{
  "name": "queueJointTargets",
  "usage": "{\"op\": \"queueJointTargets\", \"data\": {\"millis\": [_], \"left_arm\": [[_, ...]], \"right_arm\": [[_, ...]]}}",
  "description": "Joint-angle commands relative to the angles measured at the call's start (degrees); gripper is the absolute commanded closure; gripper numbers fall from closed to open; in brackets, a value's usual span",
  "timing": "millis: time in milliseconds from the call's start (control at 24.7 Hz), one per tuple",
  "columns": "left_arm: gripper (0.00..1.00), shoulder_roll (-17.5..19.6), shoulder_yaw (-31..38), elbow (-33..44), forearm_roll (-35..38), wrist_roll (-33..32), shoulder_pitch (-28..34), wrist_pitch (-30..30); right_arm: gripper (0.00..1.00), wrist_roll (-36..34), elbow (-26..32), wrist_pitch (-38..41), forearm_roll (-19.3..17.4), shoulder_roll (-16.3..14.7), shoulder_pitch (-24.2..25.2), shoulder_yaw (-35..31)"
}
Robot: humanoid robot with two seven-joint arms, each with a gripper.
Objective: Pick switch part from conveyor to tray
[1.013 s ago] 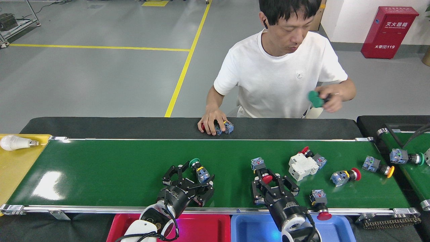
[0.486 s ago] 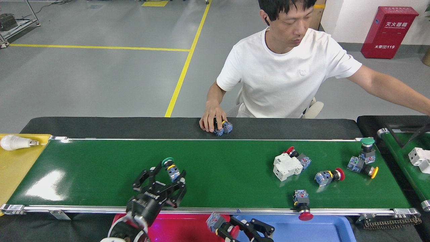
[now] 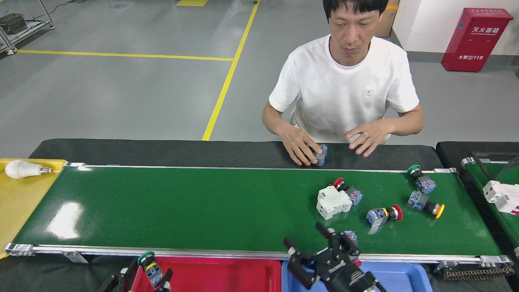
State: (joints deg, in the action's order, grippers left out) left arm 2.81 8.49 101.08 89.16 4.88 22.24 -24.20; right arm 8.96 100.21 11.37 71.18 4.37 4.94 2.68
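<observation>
left gripper (image 3: 148, 275) is pinching a green-capped switch (image 3: 149, 267) over the red tray (image 3: 227, 273), right gripper (image 3: 324, 253) spread wide over the conveyor (image 3: 182, 207) edge

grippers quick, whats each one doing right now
Left gripper: shut on the green-capped switch part, over the red tray.
Right gripper: open, fingers spread at the conveyor edge, holding nothing.

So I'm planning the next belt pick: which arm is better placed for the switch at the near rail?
The right. Its gripper hangs open right at that switch part on the conveyor, while the left gripper is over the red tray, shut on a green-capped switch.
</observation>
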Motion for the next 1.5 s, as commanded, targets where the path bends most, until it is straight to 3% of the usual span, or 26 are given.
{"op": "queueJointTargets", "data": {"millis": [0, 81, 162, 284, 446, 567, 729, 1053, 1256, 1459], "left_arm": [[0.32, 0.2, 0.0, 0.9, -0.3, 1.1, 0.0, -0.1], [0.22, -0.4, 0.4, 0.9, -0.3, 1.1, 0.0, -0.1], [0.00, -0.7, 0.9, 0.9, -0.6, 1.1, 0.0, -0.1], [0.00, -1.4, 2.9, 0.8, -4.0, 0.3, 0.1, 0.5], [0.00, -1.8, 7.3, 0.8, -8.9, -3.6, 0.0, 1.2], [0.00, -2.2, 9.5, 0.8, -9.0, -4.9, -1.1, 5.2], [0.00, -1.6, 9.4, 0.9, -8.5, -4.9, -1.5, 9.5], [0.00, -1.8, 9.3, 0.9, -7.0, -4.8, -1.4, 10.8], [0.00, -0.9, 6.5, 0.9, -6.9, -4.3, -3.7, 8.7], [0.00, 3.1, -2.4, 0.2, -6.7, -4.4, -10.8, 3.9]], "right_arm": [[0.01, -4.1, 0.9, -5.0, 1.0, -1.2, -0.1, -1.8], [0.01, -8.3, 1.2, -6.6, 1.7, -2.2, 2.1, -3.5], [0.01, -12.7, 1.2, -6.6, 1.7, -2.9, 5.5, -4.9], [0.01, -14.8, 1.2, -6.5, 1.8, -4.2, 9.4, -4.9], [0.01, -14.2, 1.2, -6.9, 1.8, -3.7, 9.2, -4.9], [0.01, -11.7, 0.8, -8.6, 2.1, -4.1, 8.7, -4.6], [0.01, -7.0, -2.4, -9.4, 5.2, -3.4, 4.2, -3.6], [0.01, -5.4, -11.8, -9.5, 8.7, -2.0, -4.4, 4.2], [0.01, -4.2, -16.5, -15.2, 9.1, -1.9, -9.9, 8.9], [0.01, -4.3, -23.1, -18.2, 9.1, -1.4, -15.4, 12.0]]}}
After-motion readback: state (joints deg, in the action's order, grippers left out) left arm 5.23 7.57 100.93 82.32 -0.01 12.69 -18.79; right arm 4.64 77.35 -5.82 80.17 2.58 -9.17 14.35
